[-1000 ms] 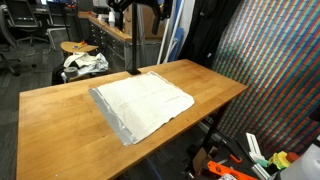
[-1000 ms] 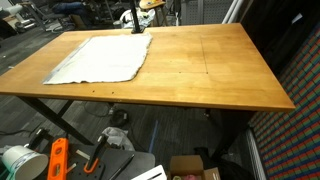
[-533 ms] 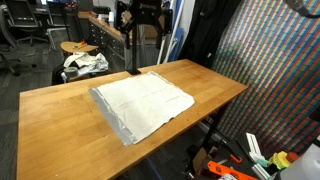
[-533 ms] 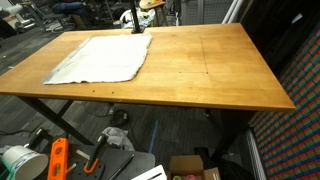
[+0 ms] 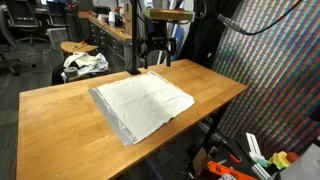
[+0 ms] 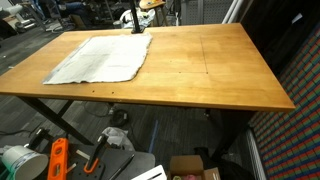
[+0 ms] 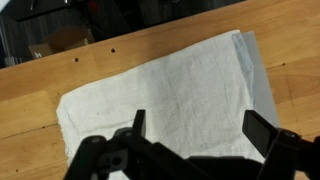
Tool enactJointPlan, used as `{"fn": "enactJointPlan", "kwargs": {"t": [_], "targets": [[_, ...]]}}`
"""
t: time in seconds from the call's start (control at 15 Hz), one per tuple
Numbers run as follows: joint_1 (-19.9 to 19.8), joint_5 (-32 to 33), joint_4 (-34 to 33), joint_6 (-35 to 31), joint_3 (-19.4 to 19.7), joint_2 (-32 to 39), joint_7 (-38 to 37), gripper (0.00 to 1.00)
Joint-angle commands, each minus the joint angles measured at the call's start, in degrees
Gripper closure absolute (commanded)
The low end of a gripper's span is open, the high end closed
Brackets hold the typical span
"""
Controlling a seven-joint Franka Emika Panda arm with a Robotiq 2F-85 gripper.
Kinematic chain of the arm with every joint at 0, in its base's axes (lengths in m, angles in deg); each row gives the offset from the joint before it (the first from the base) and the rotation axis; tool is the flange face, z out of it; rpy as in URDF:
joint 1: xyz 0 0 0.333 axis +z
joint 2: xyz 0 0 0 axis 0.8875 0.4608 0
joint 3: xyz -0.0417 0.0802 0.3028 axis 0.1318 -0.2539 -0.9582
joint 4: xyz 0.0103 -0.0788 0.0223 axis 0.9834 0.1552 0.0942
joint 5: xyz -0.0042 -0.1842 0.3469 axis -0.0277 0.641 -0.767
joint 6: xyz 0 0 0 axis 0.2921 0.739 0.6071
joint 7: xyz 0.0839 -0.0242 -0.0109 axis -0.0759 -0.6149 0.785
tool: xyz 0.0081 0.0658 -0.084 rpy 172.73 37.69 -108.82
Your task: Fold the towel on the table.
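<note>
A white towel (image 5: 140, 100) lies spread flat on the wooden table (image 5: 60, 115), with a darker grey edge along its left side. It also shows in the other exterior view (image 6: 100, 58) and fills the wrist view (image 7: 170, 90). My gripper (image 5: 154, 58) hangs open and empty above the towel, clear of the cloth. In the wrist view its two black fingers (image 7: 200, 128) stand wide apart over the towel. The gripper itself does not show clearly in the exterior view from the table's long side.
A black pole (image 5: 133, 40) rises at the table's far edge. A stool with crumpled cloth (image 5: 85, 62) stands behind the table. A colourful patterned wall (image 5: 275, 70) is beside it. Tools lie on a small dark side table, with a box (image 6: 190, 168) beside it.
The arm has come down into view and the gripper now hangs over the towel. The towel has not moved.
</note>
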Motion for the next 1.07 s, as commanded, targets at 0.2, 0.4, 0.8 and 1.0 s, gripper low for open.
{"fn": "enactJointPlan", "kwargs": {"t": [0.2, 0.4, 0.8, 1.0], "targets": [[-3.6, -4.0, 0.4, -2.3, 5.8, 4.4, 12.3, 0.0], [-5.8, -5.8, 3.0, -7.1, 8.1, 5.9, 15.5, 0.0], [-9.2, -12.0, 19.0, -21.6, 10.4, 1.1, 22.3, 0.0], [-9.6, -13.8, 28.3, -31.7, 10.9, -1.4, 24.2, 0.0]]}}
